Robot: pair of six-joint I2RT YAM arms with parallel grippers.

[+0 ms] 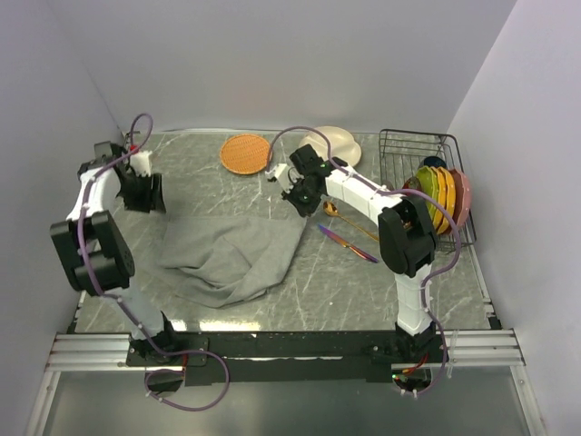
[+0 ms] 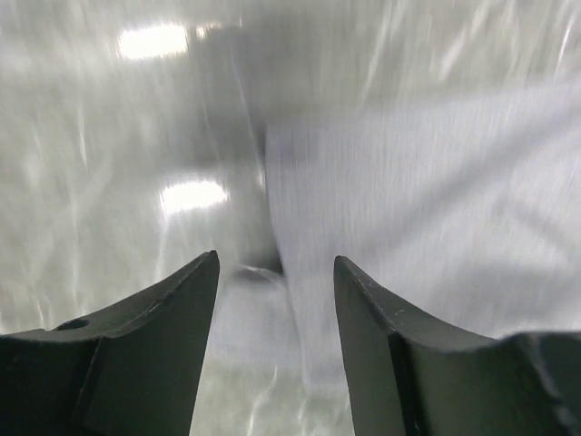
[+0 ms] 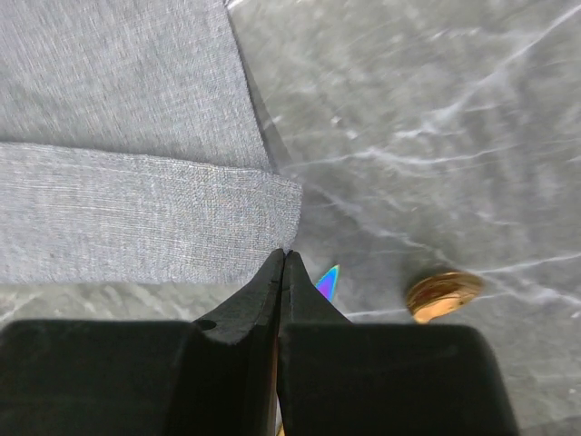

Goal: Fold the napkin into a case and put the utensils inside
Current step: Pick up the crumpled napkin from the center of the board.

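Grey napkin [image 1: 231,259] lies crumpled; left end effector [image 2: 275,258] released at its ten o'clock, right end effector [image 3: 284,255] clenched over its one-o'clock corner.

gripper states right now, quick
left gripper: open, holding nothing
right gripper: shut at the napkin corner; whether it grips it cannot be told

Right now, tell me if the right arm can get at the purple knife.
Probably yes. The knife lies bare on the table close under the right arm, beside the spoon, with nothing on top. Its jaws are shut at the napkin corner and must open first.
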